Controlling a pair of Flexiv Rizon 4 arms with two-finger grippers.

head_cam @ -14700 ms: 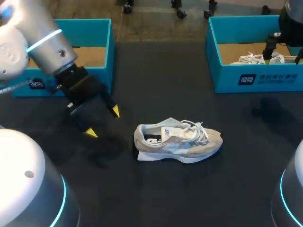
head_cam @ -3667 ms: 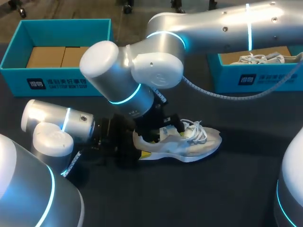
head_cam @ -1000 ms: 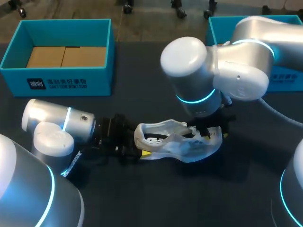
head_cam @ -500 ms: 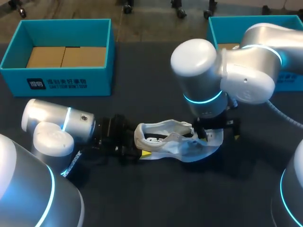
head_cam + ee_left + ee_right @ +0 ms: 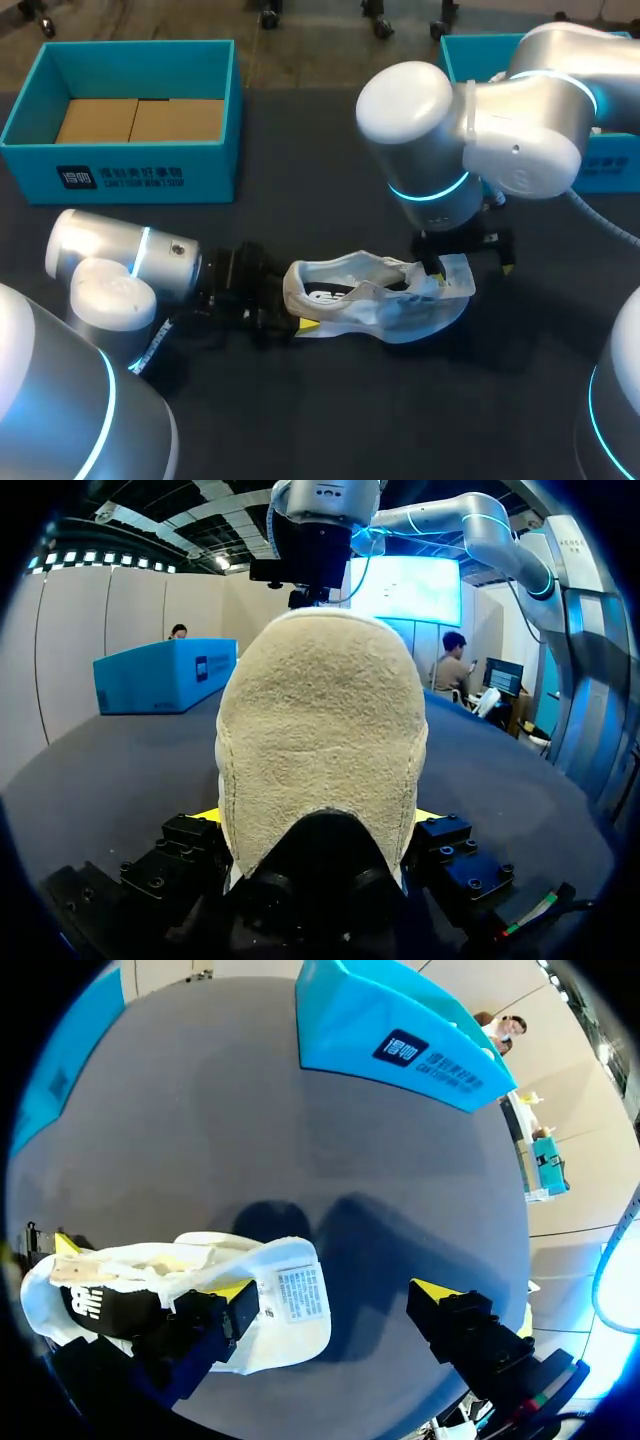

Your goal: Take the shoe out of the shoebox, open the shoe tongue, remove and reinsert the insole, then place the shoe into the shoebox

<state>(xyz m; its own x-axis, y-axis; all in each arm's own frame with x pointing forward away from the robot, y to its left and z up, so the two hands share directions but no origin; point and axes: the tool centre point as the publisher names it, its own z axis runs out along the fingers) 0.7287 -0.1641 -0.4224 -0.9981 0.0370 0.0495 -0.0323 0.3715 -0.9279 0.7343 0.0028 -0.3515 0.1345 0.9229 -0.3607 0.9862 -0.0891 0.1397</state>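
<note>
Left hand clenched on shoe heel, right hand released — finger against tongue

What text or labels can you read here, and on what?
Nothing is legible.
Left box, front wall: white logo and lettering, too small to read.
Right box, front wall: same kind of print, blurred.
Tag on the shoe tongue: fine print, unreadable.

Heel end: blocked by left gripper, clamped on shoe.
Toe end: right gripper overhead, jaws spread.
Near bench: open.
Beside left shoebox: open.
</note>
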